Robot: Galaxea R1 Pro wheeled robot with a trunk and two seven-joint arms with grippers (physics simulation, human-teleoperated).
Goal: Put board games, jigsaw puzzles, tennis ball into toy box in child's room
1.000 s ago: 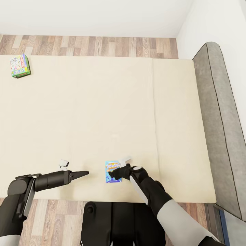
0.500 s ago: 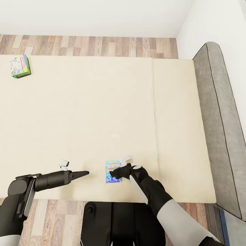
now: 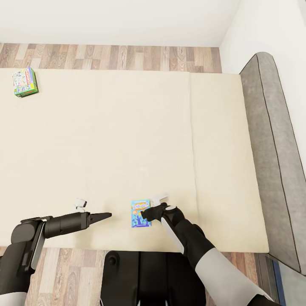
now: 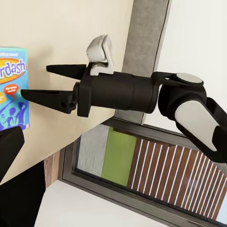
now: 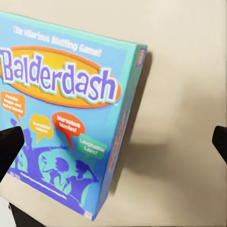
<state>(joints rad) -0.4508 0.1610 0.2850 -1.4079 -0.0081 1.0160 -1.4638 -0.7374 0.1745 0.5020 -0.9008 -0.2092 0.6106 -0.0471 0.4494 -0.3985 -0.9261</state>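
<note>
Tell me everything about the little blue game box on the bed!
The blue Balderdash box is a flat cardboard-looking box with an orange oval title, speech bubbles and purple figures. It lies closed and face up on the beige bed near its front edge. The right pincer, open, sits at its right edge; no contact is visible.

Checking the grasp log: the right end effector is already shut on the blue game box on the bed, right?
Not shut. In the left wrist view the right end effector has its fingers spread apart, and in the right wrist view the blue game box lies flat on the bed, one fingertip over it, one beyond its edge.
</note>
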